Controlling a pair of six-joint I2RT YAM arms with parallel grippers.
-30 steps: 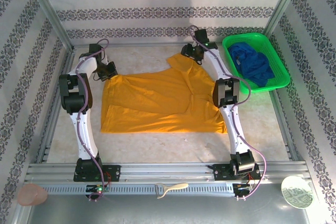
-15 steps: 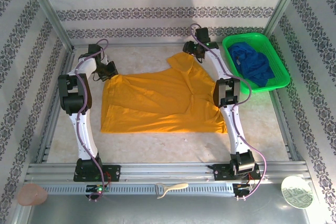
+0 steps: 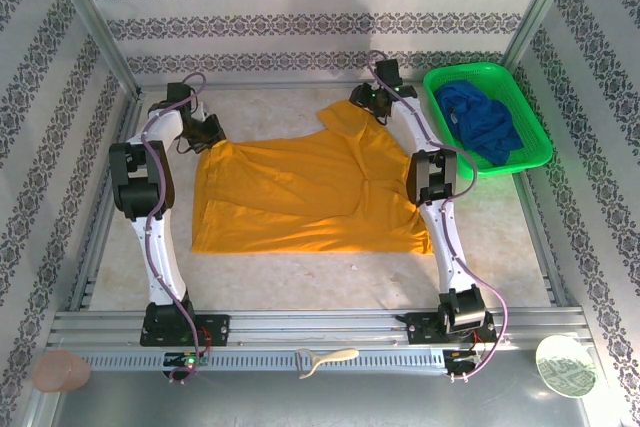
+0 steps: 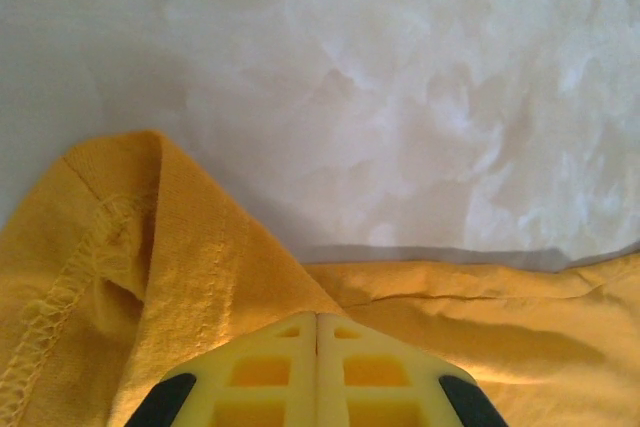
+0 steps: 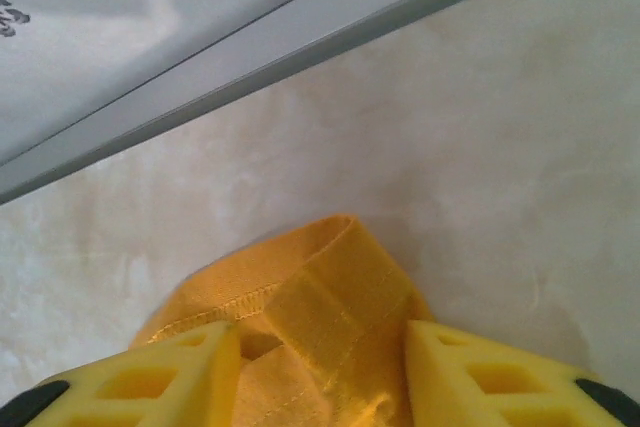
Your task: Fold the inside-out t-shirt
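- Mustard-yellow short-sleeved cotton t-shirt (image 3: 300, 192): lies spread flat on the pale table (image 3: 270, 277), between the two arms. One sleeve points to the far side. The left wrist view shows overlock stitching along an edge.
- Left gripper (image 4: 316, 319): the jaws are pressed together at the far left corner of the t-shirt. A ridge of cloth runs beneath them, with no cloth pinched between them.
- Right gripper (image 5: 320, 337): the jaws stand apart, straddling the doubled hem of the far sleeve, and are not closed on it.
- Handling, as a judgement: a light, limp, thin knit with no stiffness. It should sag from any held point and drag on the table rather than slide cleanly. It is not fragile, though the hems may stretch a little.
- Where to take hold, as a judgement: the stitched hems and corners, where doubled cloth gives the jaws something to bite. Two points well apart on one edge should lift that edge straight. A pinch mid-panel would likely bunch the cloth.
- Green plastic basket (image 3: 538, 152): at the far right, holding deep-blue cloth, apart from the t-shirt.
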